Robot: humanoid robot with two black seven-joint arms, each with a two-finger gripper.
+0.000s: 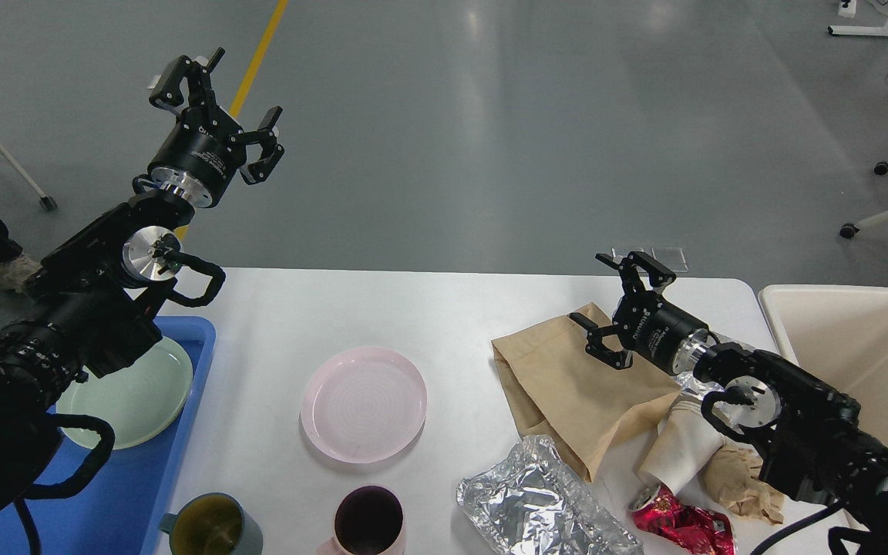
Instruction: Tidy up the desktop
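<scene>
**Desktop with dishes on one side, trash on the other, both arms up and empty**

The desktop point(259, 362) fills the lower middle of the head view, white, its far edge running straight across with a rounded corner at the right. There's white lettering on both gripper bodies, but it's too small to read, and I can't make out any brand on the red wrapper point(683, 524) either.

The left gripper point(216, 104) is raised high over the floor past the table's far-left corner, fingers spread wide, holding nothing. The right gripper point(617, 308) hovers low over the brown paper bag point(567, 385), fingers also apart and empty, pointing toward the far edge.

At the left edge a blue tray point(190, 362) holds a green plate point(136, 401), partly hidden by the arm. A pink plate point(364, 404) sits alone mid-table with bare surface all around it. At the near edge are a grey-blue mug point(213, 528) and a pink cup point(367, 524). Crumpled foil point(536, 501) lies just beside the bag, with a white paper cup point(679, 447) and crumpled tan paper point(737, 478) under the right arm. A cream bin point(860, 347) stands just off the right edge. The far strip of the table is open.
</scene>
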